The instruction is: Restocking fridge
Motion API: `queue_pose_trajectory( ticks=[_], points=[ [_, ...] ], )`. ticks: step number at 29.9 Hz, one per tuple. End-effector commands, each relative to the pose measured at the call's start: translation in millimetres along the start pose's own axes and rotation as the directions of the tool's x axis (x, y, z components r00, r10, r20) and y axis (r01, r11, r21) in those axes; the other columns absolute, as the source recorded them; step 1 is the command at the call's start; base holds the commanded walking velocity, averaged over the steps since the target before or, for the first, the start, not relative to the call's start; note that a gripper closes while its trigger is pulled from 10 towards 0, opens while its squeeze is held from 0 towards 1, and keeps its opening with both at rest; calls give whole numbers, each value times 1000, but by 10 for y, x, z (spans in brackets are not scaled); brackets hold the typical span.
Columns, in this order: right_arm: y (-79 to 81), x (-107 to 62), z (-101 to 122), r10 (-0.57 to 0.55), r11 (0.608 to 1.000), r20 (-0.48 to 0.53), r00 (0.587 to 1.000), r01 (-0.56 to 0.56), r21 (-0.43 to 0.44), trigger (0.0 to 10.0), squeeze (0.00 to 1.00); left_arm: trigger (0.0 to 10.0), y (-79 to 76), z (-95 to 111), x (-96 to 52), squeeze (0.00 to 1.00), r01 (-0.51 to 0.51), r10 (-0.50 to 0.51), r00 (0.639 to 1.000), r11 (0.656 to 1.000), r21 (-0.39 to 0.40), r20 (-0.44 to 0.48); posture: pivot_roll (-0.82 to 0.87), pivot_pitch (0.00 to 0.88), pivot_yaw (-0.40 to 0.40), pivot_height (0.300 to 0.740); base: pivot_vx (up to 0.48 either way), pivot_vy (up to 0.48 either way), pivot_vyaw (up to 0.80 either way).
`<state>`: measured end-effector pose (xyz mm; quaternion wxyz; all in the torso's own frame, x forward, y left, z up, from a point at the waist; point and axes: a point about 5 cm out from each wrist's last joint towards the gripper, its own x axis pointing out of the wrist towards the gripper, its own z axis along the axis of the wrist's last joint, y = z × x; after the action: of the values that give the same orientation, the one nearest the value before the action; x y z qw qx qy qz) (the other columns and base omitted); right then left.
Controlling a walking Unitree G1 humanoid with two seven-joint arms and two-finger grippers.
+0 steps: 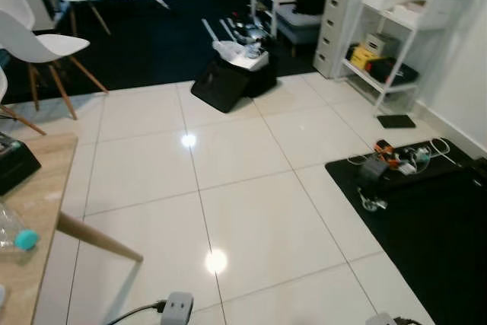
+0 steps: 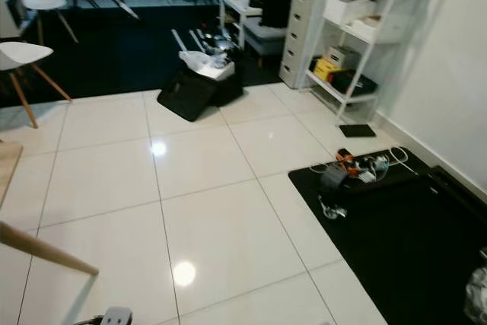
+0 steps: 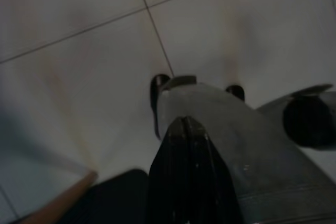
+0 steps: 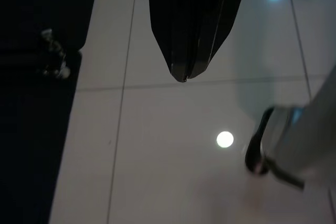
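A clear plastic bottle with a teal cap lies on the wooden table at my left. My left gripper hangs over white floor tiles with its black fingers pressed together and nothing between them. My right gripper also hangs over the tiles, its fingers closed to a point and holding nothing. No fridge is in sight.
White tiled floor stretches ahead. A black mat with cables and small devices lies at the right. A black bag sits ahead, white shelves at the far right, white chairs at the far left. Parts of my own arms show at the bottom edge.
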<state>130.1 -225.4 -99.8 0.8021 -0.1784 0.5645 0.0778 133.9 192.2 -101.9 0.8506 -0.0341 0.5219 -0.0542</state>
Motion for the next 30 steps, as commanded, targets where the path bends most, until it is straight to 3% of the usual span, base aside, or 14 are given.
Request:
queue_pose_trajectory(
  ticks=[1, 30],
  points=[
    [3, -3, -43, 2, 1000, -13, 1000, -2, 9, 10000, 0, 10000, -37, -76, 0, 0, 12, -12, 999, 1000, 8, -35, 43, 0, -44, 740, 352, 0, 0],
    [3, -3, -43, 3, 1000, -14, 1000, -3, -2, 10000, 0, 10000, -40, -77, 0, 0, 16, -15, 999, 1000, 14, -36, 43, 0, -44, 740, 353, 0, 0]
  ],
)
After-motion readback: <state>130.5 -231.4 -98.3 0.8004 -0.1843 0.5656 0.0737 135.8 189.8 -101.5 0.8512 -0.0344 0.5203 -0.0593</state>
